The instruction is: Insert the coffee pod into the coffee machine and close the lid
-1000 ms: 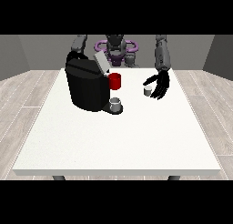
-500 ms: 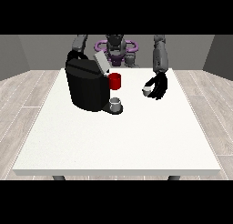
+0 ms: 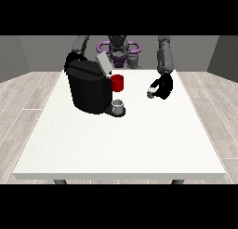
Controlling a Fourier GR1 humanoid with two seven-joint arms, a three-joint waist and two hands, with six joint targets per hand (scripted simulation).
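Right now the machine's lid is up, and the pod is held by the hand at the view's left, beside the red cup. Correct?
Not quite. The front view shows the coffee pod at the hand at the view's right, not the left. The rest stands: the lid of the coffee machine is up, and the pod is level with the red cup, out to its side.

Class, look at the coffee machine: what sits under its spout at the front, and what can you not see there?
A small grey cup stands on the coffee machine's black base. Its inside is hidden from this view, so whether it holds anything cannot be told.
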